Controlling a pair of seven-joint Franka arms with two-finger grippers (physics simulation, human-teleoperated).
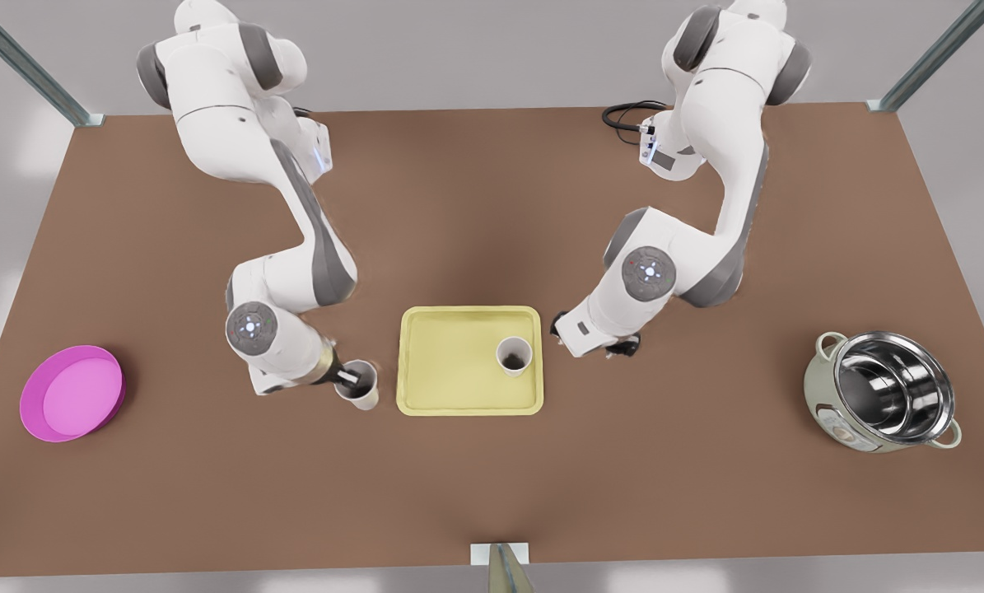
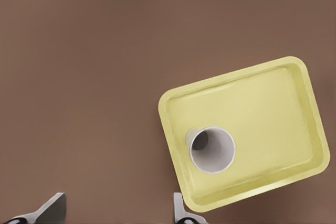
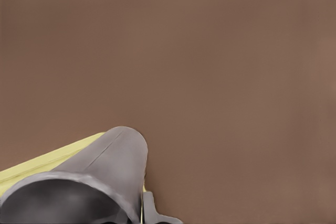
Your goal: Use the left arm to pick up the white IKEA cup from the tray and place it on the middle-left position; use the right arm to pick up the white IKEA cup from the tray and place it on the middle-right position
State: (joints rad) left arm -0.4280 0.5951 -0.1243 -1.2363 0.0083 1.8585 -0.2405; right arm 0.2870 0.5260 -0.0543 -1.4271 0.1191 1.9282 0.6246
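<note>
Front view: tray [image 1: 450, 366] holds cup [image 1: 514, 356]; R tool [image 1: 356, 380] grips 2nd cup [image 1: 363, 397].

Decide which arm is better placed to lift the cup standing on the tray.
Left: its open claw is empty, close to that cup on the tray. The right claw is clamped on another cup, beside the tray.

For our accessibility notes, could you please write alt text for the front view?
Two white robot arms reach over a brown table: at the front view's left, the right gripper holds a white cup beside a yellow tray, where a second cup stands; the left gripper waits at the tray's other side.
</note>
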